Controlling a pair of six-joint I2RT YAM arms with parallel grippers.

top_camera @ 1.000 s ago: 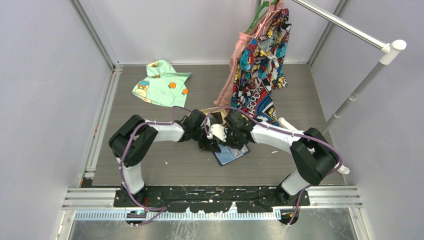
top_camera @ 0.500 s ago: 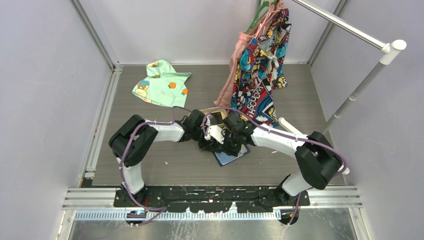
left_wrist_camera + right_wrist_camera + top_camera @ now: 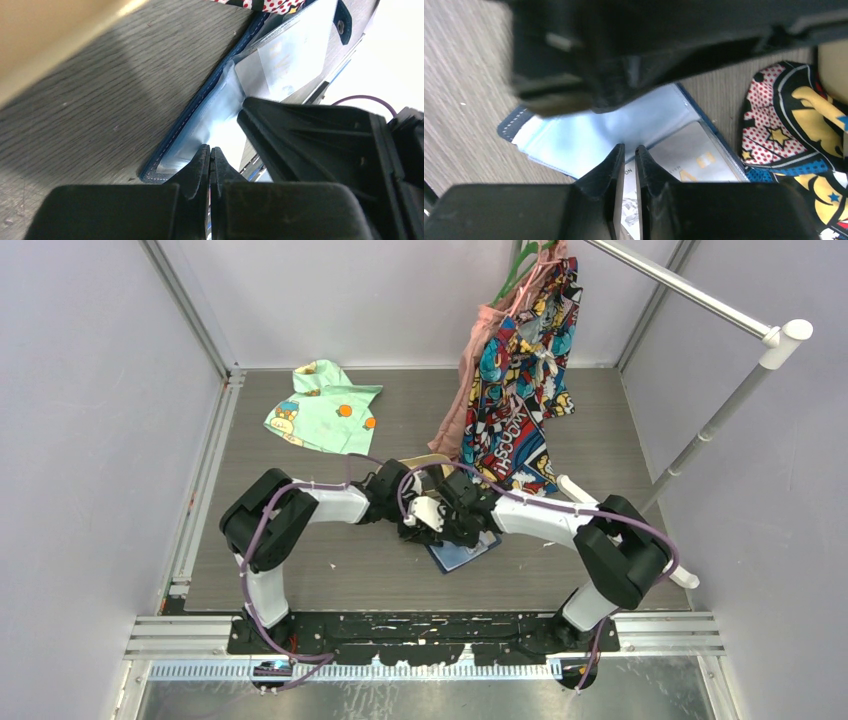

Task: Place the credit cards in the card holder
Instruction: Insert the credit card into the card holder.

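Clutter is crowding the far half of the grey wood-grain table (image 3: 335,575): we are seeing a mint-green cartoon cloth (image 3: 322,408) lying crumpled at 11 o'clock and a comic-print garment (image 3: 520,390) hanging from a white rail (image 3: 700,290) at 1 o'clock, its hem reaching down close behind the arms. A tan tray (image 3: 425,460) is peeking out at 12 o'clock of the two wrists. From above, both arms are bending inward and meeting over the table's middle, covering much of the card holder (image 3: 463,553), which is lying open and flat at 6 o'clock of the wrists, navy cover down, pale blue-grey glossy pockets up.

Left wrist view is giving us the stitched navy edge, the rounded snap tab (image 3: 342,17), and a pale card (image 3: 292,52) with faint yellow marks sitting under the shiny film. The left gripper (image 3: 210,152) is pressing its black fingers together, tips at the near pocket sheet; we cannot tell whether film is caught there. The other arm's bulky black housing is blocking the view at 4 o'clock.

Right wrist view is showing the right gripper (image 3: 629,152) holding its fingers a thin slit apart above the fold; whether anything is gripped we cannot tell. The left gripper's blurred black housing is filling 12 o'clock, and the red-dotted print is sitting at 3 o'clock
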